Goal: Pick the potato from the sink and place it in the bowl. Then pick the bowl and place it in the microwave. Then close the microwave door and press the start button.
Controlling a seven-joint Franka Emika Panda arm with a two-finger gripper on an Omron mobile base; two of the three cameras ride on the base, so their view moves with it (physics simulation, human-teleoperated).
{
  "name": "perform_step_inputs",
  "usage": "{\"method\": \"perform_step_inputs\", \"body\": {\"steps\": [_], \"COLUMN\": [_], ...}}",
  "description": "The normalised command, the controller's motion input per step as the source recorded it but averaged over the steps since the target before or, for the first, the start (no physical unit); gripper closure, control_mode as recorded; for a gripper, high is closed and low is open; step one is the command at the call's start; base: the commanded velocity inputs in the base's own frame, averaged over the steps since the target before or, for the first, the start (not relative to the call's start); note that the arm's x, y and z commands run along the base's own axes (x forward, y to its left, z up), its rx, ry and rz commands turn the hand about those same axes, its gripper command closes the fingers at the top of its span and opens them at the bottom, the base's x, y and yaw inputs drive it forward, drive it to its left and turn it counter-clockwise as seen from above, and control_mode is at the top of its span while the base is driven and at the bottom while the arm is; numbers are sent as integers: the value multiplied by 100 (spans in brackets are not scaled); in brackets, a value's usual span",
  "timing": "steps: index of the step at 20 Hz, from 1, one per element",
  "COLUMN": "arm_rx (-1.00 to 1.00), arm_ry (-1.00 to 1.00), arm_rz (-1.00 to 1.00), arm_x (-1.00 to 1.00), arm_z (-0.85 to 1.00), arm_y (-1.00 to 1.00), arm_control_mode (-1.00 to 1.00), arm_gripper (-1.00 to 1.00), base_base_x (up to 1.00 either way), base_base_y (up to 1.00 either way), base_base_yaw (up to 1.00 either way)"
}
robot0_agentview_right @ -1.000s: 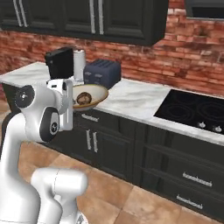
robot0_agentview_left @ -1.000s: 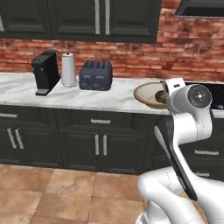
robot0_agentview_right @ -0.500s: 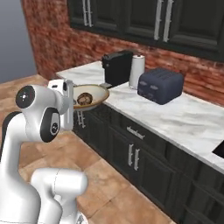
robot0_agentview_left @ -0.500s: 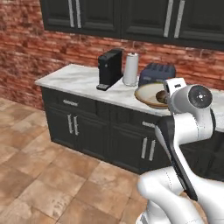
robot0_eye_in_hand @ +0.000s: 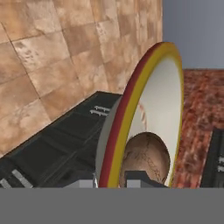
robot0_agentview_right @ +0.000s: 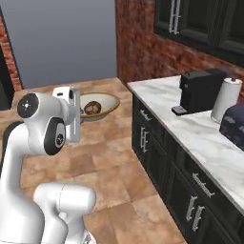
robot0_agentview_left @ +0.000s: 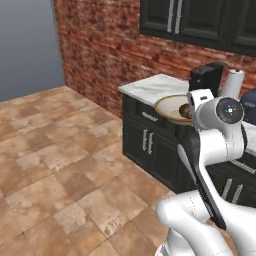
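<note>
The tan bowl (robot0_agentview_right: 106, 101) with its cream inside hangs level in the air, held by its rim in front of my arm, above the tiled floor. Inside it lies the dark brown potato (robot0_agentview_right: 91, 107). My gripper (robot0_agentview_right: 78, 112) is shut on the bowl's near rim. From the left base view the bowl (robot0_agentview_left: 169, 107) and potato (robot0_agentview_left: 185, 109) appear in front of the counter's end. Seen from the hand, the bowl's red and yellow rim (robot0_eye_in_hand: 141, 103) runs edge-on between the fingertips (robot0_eye_in_hand: 132, 178), with the potato (robot0_eye_in_hand: 146, 157) just behind them.
A marble counter (robot0_agentview_right: 190, 131) over dark cabinets (robot0_agentview_right: 157, 157) runs along the brick wall on the right. On it stand a black coffee machine (robot0_agentview_right: 199, 90), a paper towel roll (robot0_agentview_right: 226, 99) and a dark toaster (robot0_agentview_right: 236, 126). Tiled floor (robot0_agentview_left: 55, 160) spreads to the left.
The whole picture has swung as the base turned: counter and appliances slid to the right and open floor came in on the left. The bowl with the potato stays in my gripper.
</note>
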Motion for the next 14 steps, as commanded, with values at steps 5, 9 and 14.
{"method": "perform_step_inputs", "body": {"steps": [5, 9, 14], "arm_rx": [0, 0, 0], "arm_ry": [0, 0, 0], "arm_rz": [0, 0, 0], "arm_x": [0, 0, 0], "arm_z": [0, 0, 0], "arm_y": [0, 0, 0], "arm_control_mode": [100, 100, 100], "arm_gripper": [100, 100, 100], "base_base_x": [68, 71, 84], "base_base_y": [6, 4, 10], "base_base_yaw": [67, 66, 39]}}
